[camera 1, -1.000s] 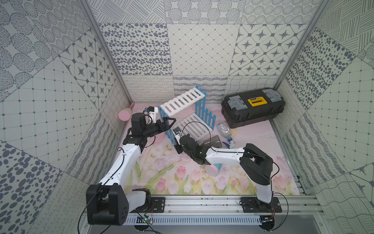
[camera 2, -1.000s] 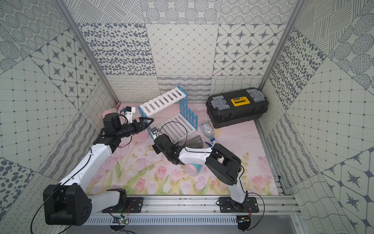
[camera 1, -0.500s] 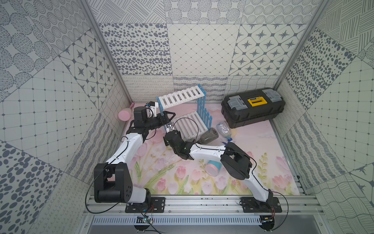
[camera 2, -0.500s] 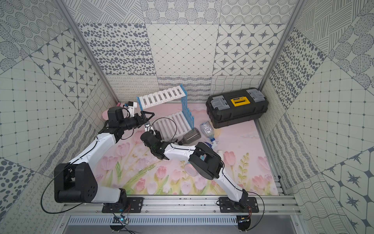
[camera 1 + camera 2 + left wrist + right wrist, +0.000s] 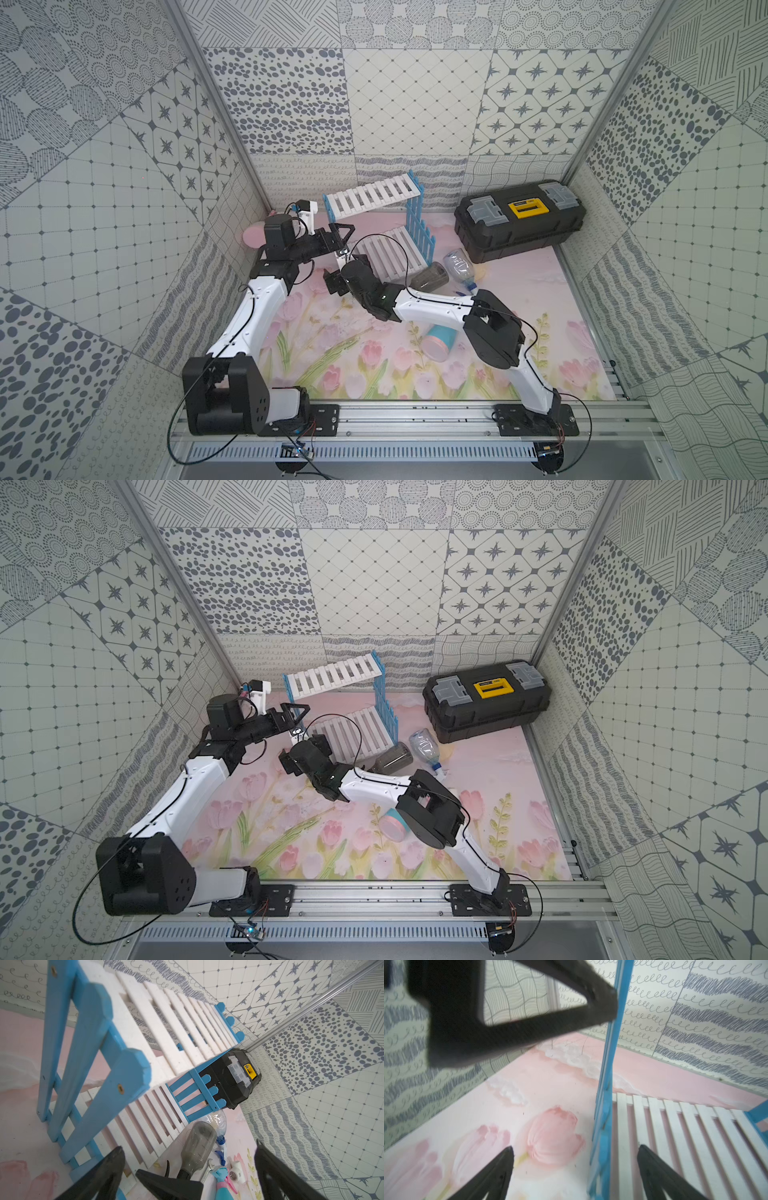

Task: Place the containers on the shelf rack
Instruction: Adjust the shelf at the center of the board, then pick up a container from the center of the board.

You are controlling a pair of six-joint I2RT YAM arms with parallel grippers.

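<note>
A: Is anything sitting on the shelf rack yet?

B: Nope. The rack is standing up and both white shelves are showing bare. So I'm guessing zero of four bottles are done.

A: Where are the bottles lying, then?

B: The smoky bottle is lying on its side just beside the front corner of the rack's low shelf. The clear bottle w/ the blue collar is lying right next to it, between the rack and the toolbox. The teal bottle is lying well apart from the rack, half hiding under the right arm. The cream-pink bottle is peeking out on the rack's other side (only a pink round bit is showing behind the left arm).

A: And the grippers?

B: The left gripper is hanging by the rack's near blue side w/ fingers spread wide, holding nothing. The right gripper is spreading wide too, and it's empty. That same blue side is showing between its fingers. Can't tell if it's touching.

A: So what's left?

B: Pretty much everything, imo: picking up each bottle and putting it on a shelf.
</note>
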